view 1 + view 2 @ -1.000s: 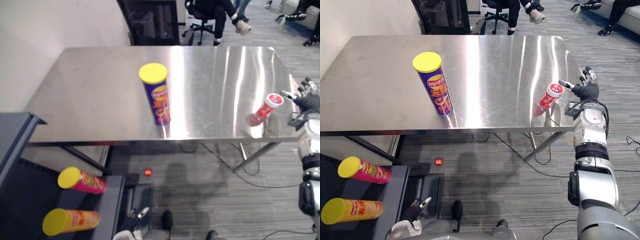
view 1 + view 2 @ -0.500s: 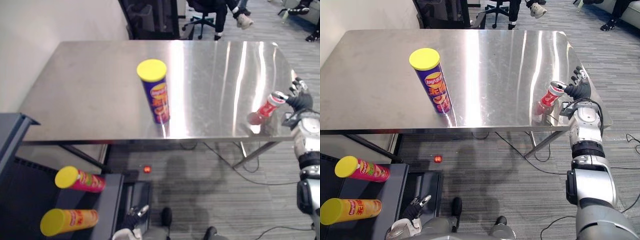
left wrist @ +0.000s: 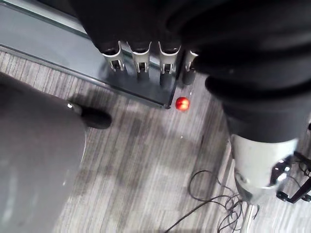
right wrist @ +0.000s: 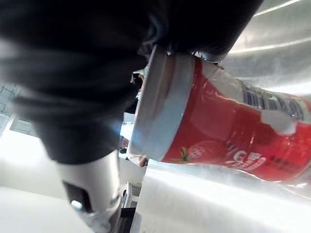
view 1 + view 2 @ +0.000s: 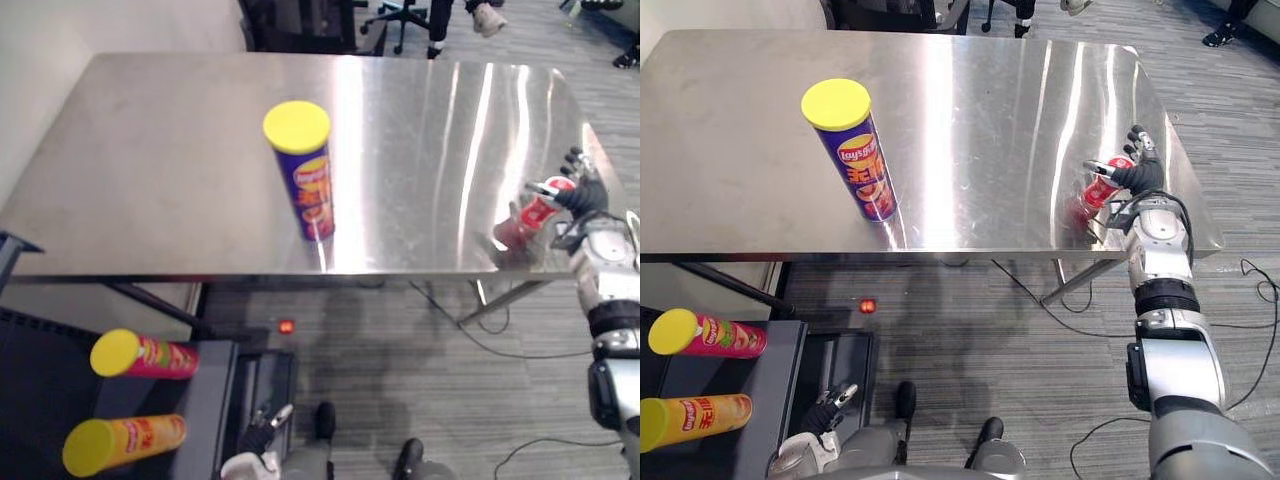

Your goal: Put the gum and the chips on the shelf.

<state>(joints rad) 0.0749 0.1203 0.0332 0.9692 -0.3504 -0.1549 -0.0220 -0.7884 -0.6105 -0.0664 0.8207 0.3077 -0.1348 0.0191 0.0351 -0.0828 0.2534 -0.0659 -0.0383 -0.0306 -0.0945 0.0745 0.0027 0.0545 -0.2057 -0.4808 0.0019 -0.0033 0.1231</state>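
Standing beside the right hand (image 5: 1137,178), the gum (image 5: 1098,190) is a small red can with a white lid. It stands upright on the steel table (image 5: 180,170), close to the table's near right corner. The lid end points up, and in the right wrist view the lid lies directly against the hand's dark cover. The bottom of the can is on the table. The hand is wide: its fingers (image 5: 1137,137) rise fairly straight above the can and are not curled round it. The thumb reaches toward the lid, but it cannot be told whether it presses on it.

The chips (image 5: 305,170), a purple can with a yellow lid, stand upright well apart from this hand, toward the robot's left.

The left hand (image 3: 141,54) hangs low with relaxed fingers and holds nothing, beside the dark shelf (image 5: 215,390). A pink can (image 5: 145,353) and an orange can (image 5: 125,445) stand there, and a small red ball (image 3: 182,104) is on the floor just past the fingertips.
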